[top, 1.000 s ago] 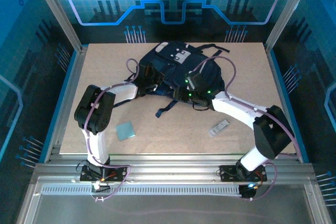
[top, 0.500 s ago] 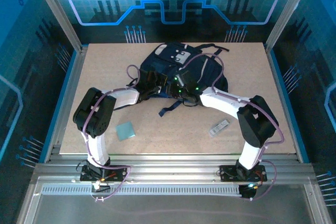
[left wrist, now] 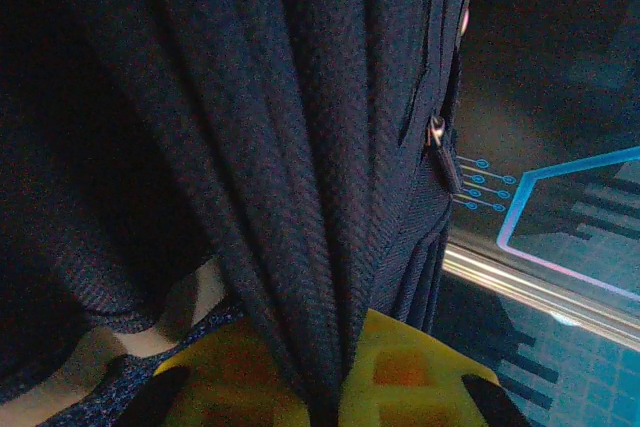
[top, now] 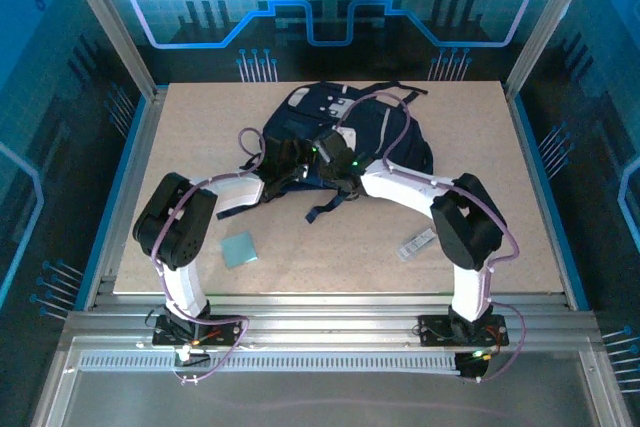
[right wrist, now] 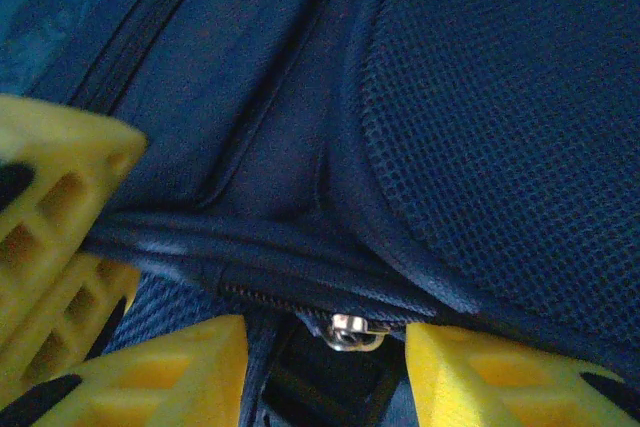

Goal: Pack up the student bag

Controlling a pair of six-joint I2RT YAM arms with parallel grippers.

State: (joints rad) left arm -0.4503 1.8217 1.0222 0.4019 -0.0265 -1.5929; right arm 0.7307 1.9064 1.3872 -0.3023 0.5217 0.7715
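Top external shows us the large dark navy fabric student bag (top: 305, 112) mid-way across the pale board table (top: 520, 207). Our left gripper (left wrist: 335, 387) pinches its cloth taut, we judge, so the parted right gripper (right wrist: 325, 347) can take the silver zipper pull (right wrist: 348, 332).

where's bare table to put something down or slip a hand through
Bare table: the far left corner beside the bag, the strip between the bag and the right edge, and the near middle between the teal square and the small grey item. Crowded: the bag's near edge, where the left arm and right arm meet.
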